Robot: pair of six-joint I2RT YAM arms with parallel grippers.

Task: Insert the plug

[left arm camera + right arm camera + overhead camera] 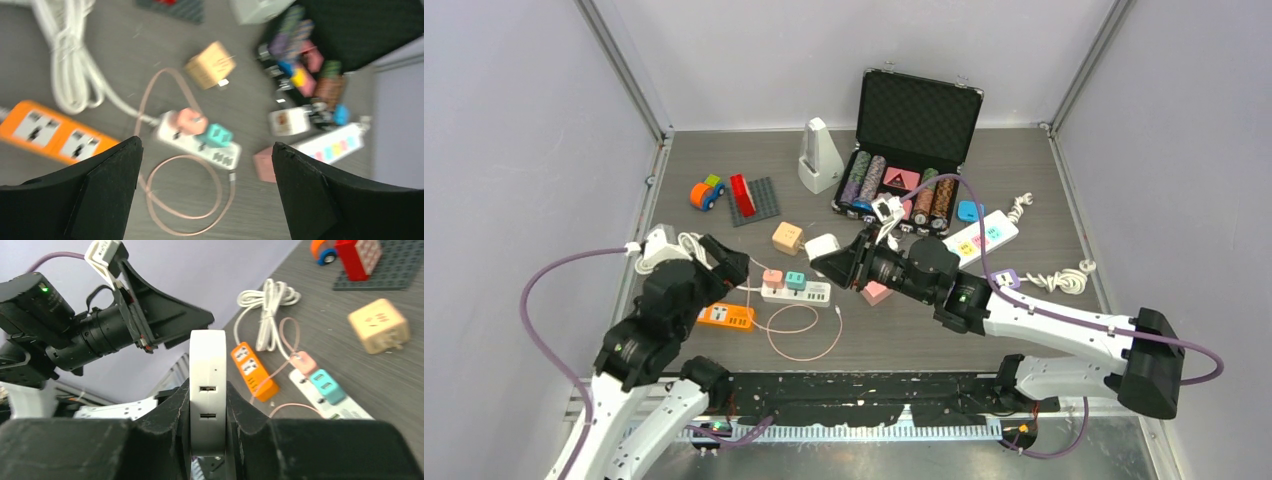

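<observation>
Right gripper [207, 396] was clamped on the white plug [206, 352], one finger on each flat side, with two USB slots facing the wrist cam. From the top view the plug sat off the table [904, 340], just past the far right end of the white power strip [809, 293]. Left gripper [205, 192] had its jaws wide apart, holding nothing, near the strip's left end.

Count:
- 4 power strips: the white one, an orange one [726, 316] just left of it, a white one with coloured sockets [980, 238] well to the right, and a purple-and-white one partly under my right arm.
- 2 plugs already seated in the white strip, pink [772, 277] and teal [795, 280], side by side at its left end.
- 2 loose cubes: tan [787, 238] behind the strip, and pink [876, 293] partly under my right wrist.
- 1 pink cable [804, 335] looped on the near side of the strip.
- 1 bundled white cord [686, 243] by my left arm.

In the way: the two seated plugs filled the strip's left sockets, and the tan cube sat close behind.

Further back: a chip case [919, 120] with its lid up, a metronome [818, 155], a toy car [706, 192] and a grey brick plate [759, 200].
</observation>
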